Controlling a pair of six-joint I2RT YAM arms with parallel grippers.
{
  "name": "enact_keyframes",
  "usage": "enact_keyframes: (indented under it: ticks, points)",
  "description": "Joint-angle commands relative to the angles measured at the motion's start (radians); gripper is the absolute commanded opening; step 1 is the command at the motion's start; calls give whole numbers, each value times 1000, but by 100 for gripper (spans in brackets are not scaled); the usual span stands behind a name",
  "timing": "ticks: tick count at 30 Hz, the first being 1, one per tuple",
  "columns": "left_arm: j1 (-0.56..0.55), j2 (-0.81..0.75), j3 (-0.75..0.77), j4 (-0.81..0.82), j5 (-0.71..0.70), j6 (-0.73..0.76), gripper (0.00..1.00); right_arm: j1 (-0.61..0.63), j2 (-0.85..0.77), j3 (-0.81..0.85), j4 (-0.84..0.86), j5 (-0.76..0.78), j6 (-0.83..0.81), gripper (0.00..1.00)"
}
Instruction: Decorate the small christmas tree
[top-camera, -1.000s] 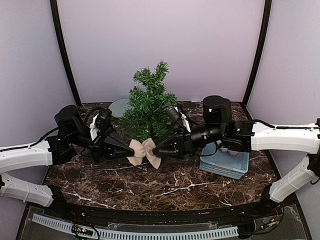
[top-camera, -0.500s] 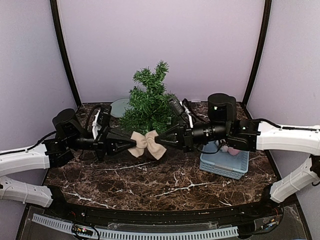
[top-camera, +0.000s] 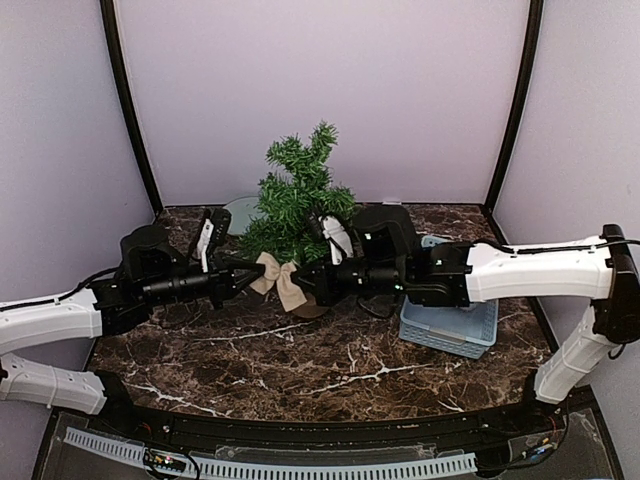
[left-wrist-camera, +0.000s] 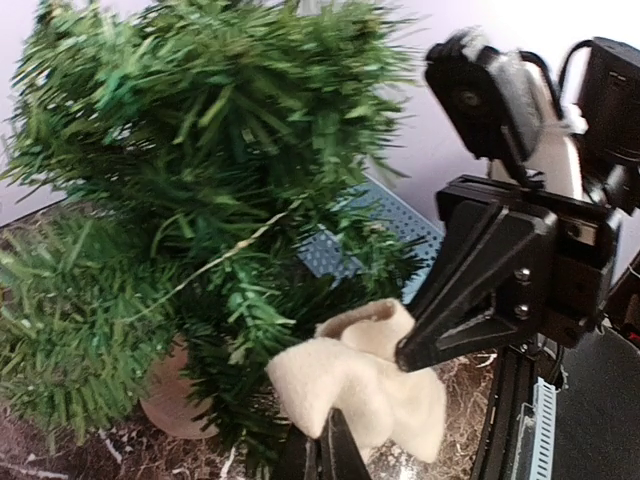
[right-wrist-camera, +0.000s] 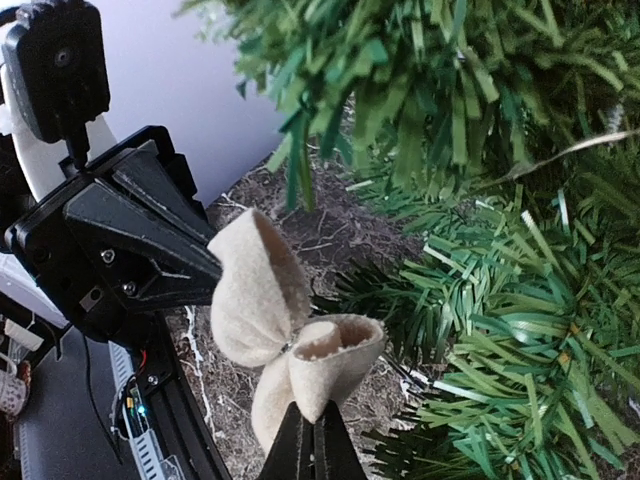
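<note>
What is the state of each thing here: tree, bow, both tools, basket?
small christmas tree, standing upright on the table.
bow, held up beside the lower branches, pinched from both sides.
left tool, shut on the bow.
right tool, shut on the bow.
basket, resting on the table, partly hidden.

both arms are white shells with chunky black joints (top-camera: 148, 250), left arm (top-camera: 55, 320) and right arm (top-camera: 545, 270) alike, thin black cables (top-camera: 88, 273) trailing off. the right gripper (left-wrist-camera: 405, 358) is a matte black wedge with tiny silver screws (left-wrist-camera: 519, 275), and a black camera pod (left-wrist-camera: 468, 92) at its 12 o'clock.
</note>
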Motion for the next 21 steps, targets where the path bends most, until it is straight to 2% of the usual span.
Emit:
enact_keyframes:
  ticks: [1, 13, 21]
  points:
    - [45, 12, 15, -28, -97, -60, 0, 27, 19, 71, -64, 241, 31, 0]
    - [63, 124, 110, 16, -92, -48, 0, 38, 110, 192, -168, 463, 27, 0]
    - [67, 162, 141, 3, -166, -35, 0, 38, 111, 158, -118, 471, 33, 0]
